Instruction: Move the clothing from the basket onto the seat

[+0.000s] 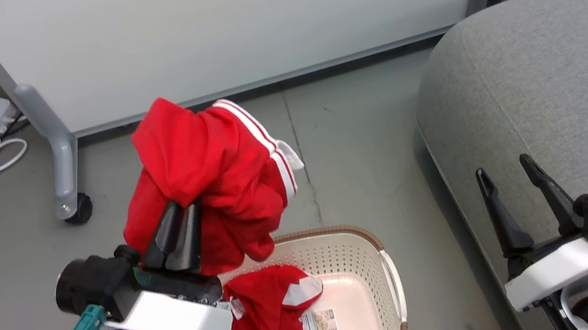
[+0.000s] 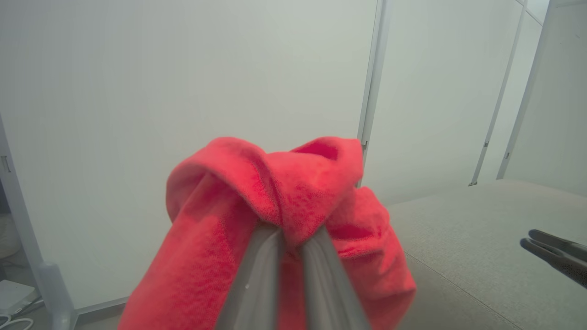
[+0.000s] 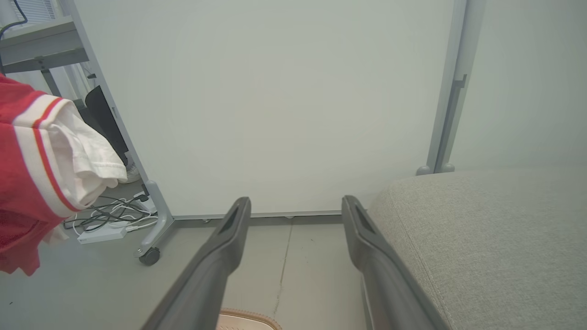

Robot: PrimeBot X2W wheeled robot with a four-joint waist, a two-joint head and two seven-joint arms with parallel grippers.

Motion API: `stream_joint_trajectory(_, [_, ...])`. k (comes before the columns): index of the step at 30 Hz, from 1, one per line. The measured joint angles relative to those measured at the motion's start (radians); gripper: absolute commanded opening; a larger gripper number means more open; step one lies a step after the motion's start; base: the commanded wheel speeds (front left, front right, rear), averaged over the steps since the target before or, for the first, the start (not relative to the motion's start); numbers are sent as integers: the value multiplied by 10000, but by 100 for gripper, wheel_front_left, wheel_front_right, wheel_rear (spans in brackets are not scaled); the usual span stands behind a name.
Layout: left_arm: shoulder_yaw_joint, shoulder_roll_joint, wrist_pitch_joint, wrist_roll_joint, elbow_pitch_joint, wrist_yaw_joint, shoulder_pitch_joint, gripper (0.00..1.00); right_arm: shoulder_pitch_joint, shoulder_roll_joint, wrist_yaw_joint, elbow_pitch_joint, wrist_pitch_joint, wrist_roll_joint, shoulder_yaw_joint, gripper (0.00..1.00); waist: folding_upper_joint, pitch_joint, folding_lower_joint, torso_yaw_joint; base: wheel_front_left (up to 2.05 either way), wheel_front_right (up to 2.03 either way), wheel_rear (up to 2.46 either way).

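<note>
Just below the left hand (image 1: 184, 205), the basket's (image 1: 340, 231) floor sticker (image 1: 320, 327) is unreadable beside one red garment (image 1: 265, 317); that hand clenches a second garment (image 1: 210, 154) aloft. The right hand (image 1: 503, 166) gapes empty by the seat (image 1: 551, 77).

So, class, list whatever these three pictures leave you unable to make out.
- Head view: basket near end cut by the bottom edge, left side behind the left arm.
- Head view: label sticker print too small to read.
- Left wrist view: left gripper fingertips buried in the red garment.
- Head view: sofa cushion runs past the right edge.
</note>
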Motion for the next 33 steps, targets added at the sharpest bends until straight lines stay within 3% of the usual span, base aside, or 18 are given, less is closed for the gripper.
stream_joint_trajectory(10, [-100,-2,102,-146,-278,261,825,0,539,0,0,-33,130,234,40,100,0,-699,0,45,0,0,0])
stream_joint_trajectory(33, [-192,111,173,-249,-313,410,947,0,632,0,0,-144,270,303,153,100,0,-816,0,92,0,0,0])
